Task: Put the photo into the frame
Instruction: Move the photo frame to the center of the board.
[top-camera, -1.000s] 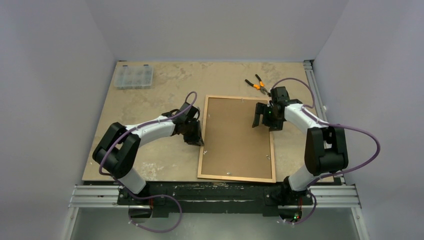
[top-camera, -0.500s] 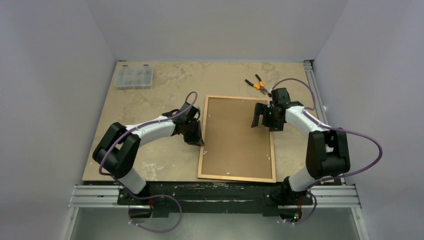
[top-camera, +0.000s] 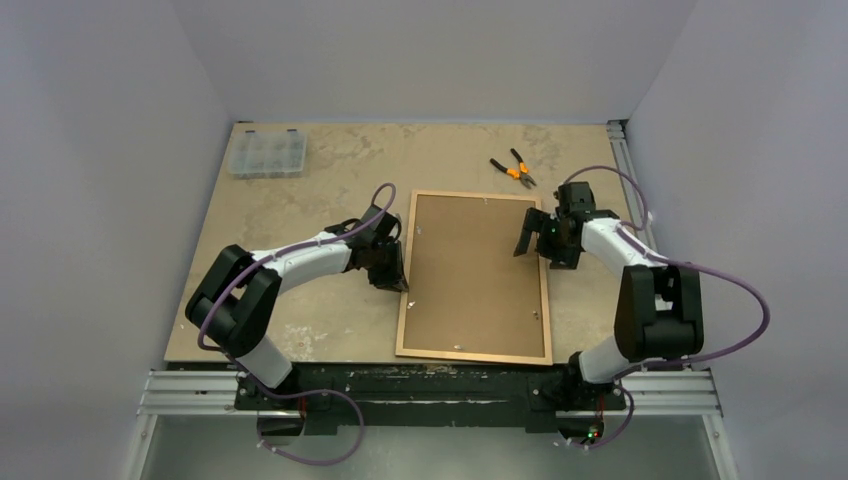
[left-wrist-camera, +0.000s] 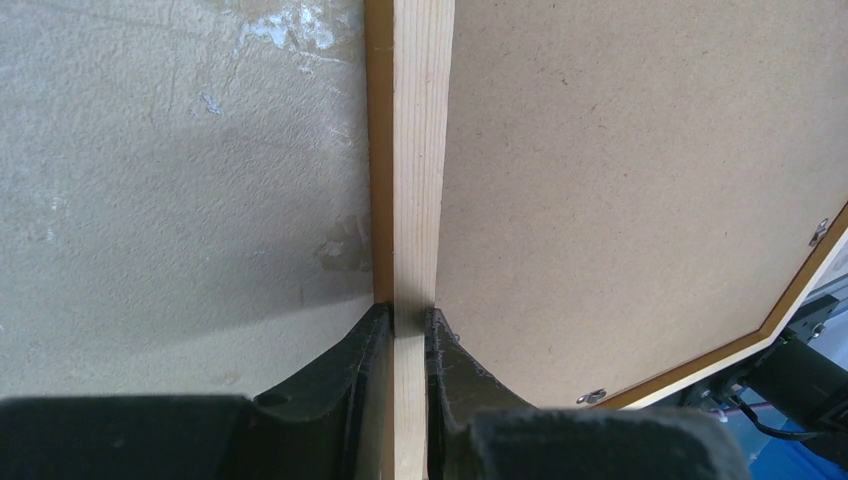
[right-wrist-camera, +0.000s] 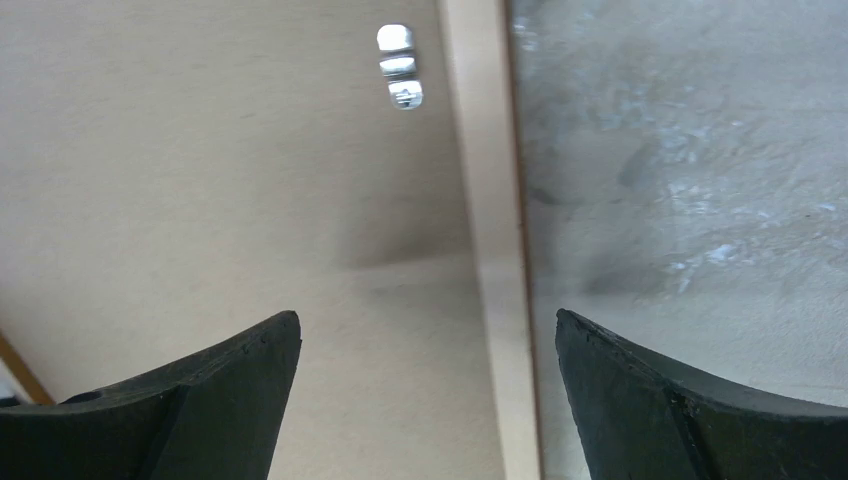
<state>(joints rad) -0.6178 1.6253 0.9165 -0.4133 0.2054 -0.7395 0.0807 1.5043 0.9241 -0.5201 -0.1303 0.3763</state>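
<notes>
The frame (top-camera: 472, 354) lies flat, back up, at the near middle of the surface (top-camera: 330, 190), with a brown panel (top-camera: 472, 270) filling it. We see the left fingers (top-camera: 397, 280) clamped on its left rail, one on each side of the wood. The right fingers (top-camera: 538, 245) stand wide apart above the right rail, holding nothing. Pliers (top-camera: 512, 168) lie beyond the far right corner, and a clear box (top-camera: 266, 153) sits far left.
</notes>
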